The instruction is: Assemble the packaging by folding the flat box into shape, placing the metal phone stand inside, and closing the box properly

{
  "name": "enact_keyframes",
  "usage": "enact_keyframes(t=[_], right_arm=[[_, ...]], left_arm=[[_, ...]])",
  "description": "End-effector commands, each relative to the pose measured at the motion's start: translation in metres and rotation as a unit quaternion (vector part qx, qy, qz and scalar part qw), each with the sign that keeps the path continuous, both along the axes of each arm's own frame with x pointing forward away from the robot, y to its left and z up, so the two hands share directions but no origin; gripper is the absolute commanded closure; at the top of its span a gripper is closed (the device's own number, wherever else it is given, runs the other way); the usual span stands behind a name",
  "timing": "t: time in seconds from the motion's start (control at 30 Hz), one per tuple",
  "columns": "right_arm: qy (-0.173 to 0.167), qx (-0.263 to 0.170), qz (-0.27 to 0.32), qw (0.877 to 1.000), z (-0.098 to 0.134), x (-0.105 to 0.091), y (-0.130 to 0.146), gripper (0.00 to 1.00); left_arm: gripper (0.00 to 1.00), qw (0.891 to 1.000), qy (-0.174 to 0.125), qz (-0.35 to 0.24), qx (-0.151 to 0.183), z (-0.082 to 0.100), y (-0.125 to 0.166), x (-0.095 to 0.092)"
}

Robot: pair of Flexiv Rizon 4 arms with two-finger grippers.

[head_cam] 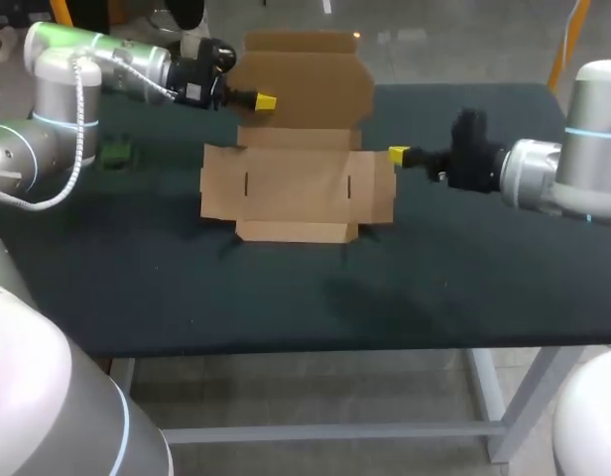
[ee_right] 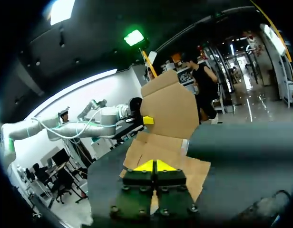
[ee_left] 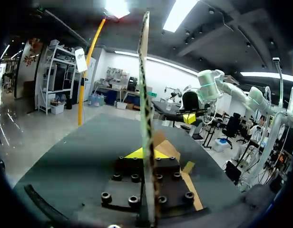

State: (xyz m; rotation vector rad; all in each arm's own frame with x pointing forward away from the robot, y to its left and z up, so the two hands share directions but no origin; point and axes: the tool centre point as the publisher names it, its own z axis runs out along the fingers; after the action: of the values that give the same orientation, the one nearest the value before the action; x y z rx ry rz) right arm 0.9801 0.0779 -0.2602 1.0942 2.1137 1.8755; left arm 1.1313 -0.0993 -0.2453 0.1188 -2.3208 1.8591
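- Nearest you, the tabletop (head_cam: 286,297) carries the box (head_cam: 296,183) at its middle. Most of the box lies flat: the near flap (head_cam: 294,231) and both side panels are not yet stood up as walls.
- At the box's right edge your right tool (head_cam: 400,155) sits with its tips closed together, just at the side panel. It grips the panel's edge.
- On the far side the lid flap (head_cam: 310,79) stands raised, and your left tool (head_cam: 266,101) is clamped on its left edge.
- Far left lies a small green thing (head_cam: 117,154), too unclear to name.
- You cannot pick out the metal phone stand in any view.
- By my judgement you are early in the folding. The walls, loading the stand and closing the lid are all left to do.
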Motion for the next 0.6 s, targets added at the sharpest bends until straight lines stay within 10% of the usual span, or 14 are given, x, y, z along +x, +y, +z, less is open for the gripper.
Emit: enact_keyframes(t=[0.03, 0.6], right_arm=[[-0.028, -0.019, -0.017, 0.999, 0.003, -0.034, -0.010, 1.00], [-0.022, -0.042, -0.016, 0.999, -0.011, -0.082, -0.028, 1.00]], left_arm=[[1.00, 0.999, -0.017, 0.042, 0.010, 0.015, -0.003, -0.025], [1.00, 0.997, -0.034, 0.070, -0.006, 0.048, -0.010, -0.074]])
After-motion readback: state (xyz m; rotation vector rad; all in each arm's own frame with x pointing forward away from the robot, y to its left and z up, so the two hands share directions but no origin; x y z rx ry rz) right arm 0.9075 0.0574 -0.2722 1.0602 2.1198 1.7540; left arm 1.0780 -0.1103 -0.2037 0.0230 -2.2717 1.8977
